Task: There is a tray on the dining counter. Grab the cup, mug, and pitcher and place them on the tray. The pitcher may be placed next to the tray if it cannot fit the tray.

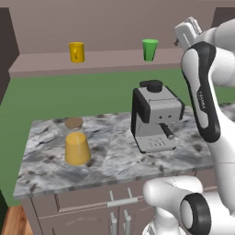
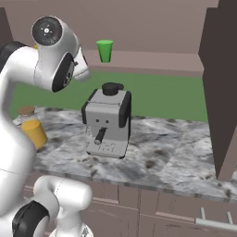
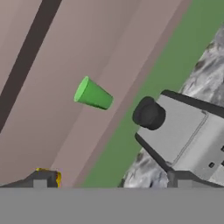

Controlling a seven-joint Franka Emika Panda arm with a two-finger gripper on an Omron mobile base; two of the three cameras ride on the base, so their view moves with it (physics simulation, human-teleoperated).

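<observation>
Marble, grey and white veined, forms the one dining counter [image 1: 114, 160] you see spread below the arm in both base views. On it stands one grey and black espresso machine [image 1: 156, 118], upright near the middle. To its left in the left base view, well apart from it, stands one pitcher [image 1: 76, 143], a conical glass carafe of orange-yellow liquid with a round cork lid; the right base view lets you see just part of it beside the white arm. Beyond a green strip runs one brown ledge [image 1: 105, 62], and on it you can count one yellow mug [image 1: 76, 52] and one green cup [image 1: 149, 49], both upright and well apart from each other. The right base view gives you the cup but hides the mug behind the arm. The hand view, rolled sideways, looks at the cup and the machine's top knob, with a sliver of yellow at its lower left edge. The gripper [image 3: 111, 183] has its fingertips [image 3: 40, 180] spread wide, holding nothing.
</observation>
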